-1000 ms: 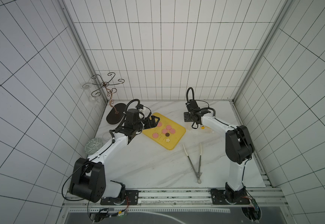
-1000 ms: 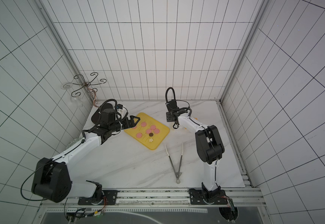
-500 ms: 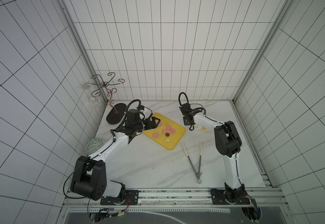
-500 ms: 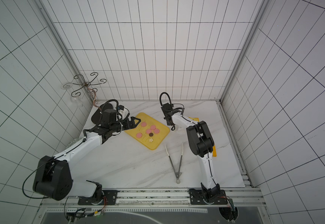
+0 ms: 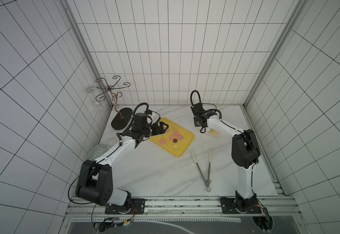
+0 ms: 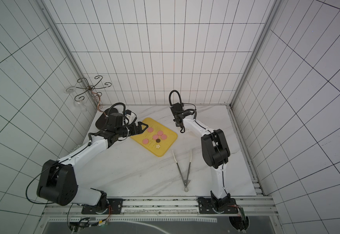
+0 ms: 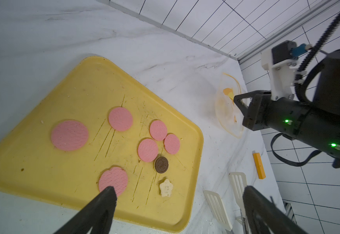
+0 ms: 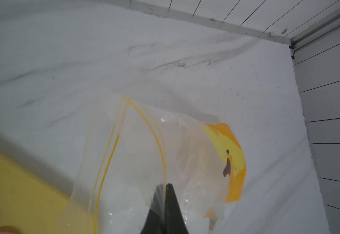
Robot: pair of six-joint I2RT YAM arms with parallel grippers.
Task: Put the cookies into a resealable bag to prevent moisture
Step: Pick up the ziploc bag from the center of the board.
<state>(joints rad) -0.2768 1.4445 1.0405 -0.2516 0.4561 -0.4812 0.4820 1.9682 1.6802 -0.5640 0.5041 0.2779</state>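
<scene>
Several pink cookies (image 7: 120, 119), a dark brown one (image 7: 161, 165) and a pale flower-shaped one (image 7: 166, 187) lie on a yellow tray (image 5: 185, 139). In both top views they show as small discs (image 5: 176, 132) (image 6: 160, 132). My left gripper (image 7: 178, 192) hovers open over the tray's left end (image 5: 163, 128) (image 6: 142, 128), holding nothing. The resealable bag (image 8: 144, 152) (image 7: 226, 109), clear with yellow print, lies right of the tray (image 5: 213, 132). My right gripper (image 8: 166, 185) (image 5: 202, 130) (image 6: 182, 131) is shut on the bag's yellow-lined mouth edge, which gapes open.
Metal tongs (image 5: 204, 168) (image 6: 184, 168) lie open on the marble in front of the tray. An orange stick (image 7: 258, 166) lies near the right wall. A wire stand on a dark oval base (image 5: 121, 120), a patterned ball (image 5: 98, 151) and a clear dish (image 5: 112, 141) crowd the left side.
The right jaws have closed onto the bag's mouth edge. The right arm's elbow swung left and back again. The left arm has hardly moved and stays open.
</scene>
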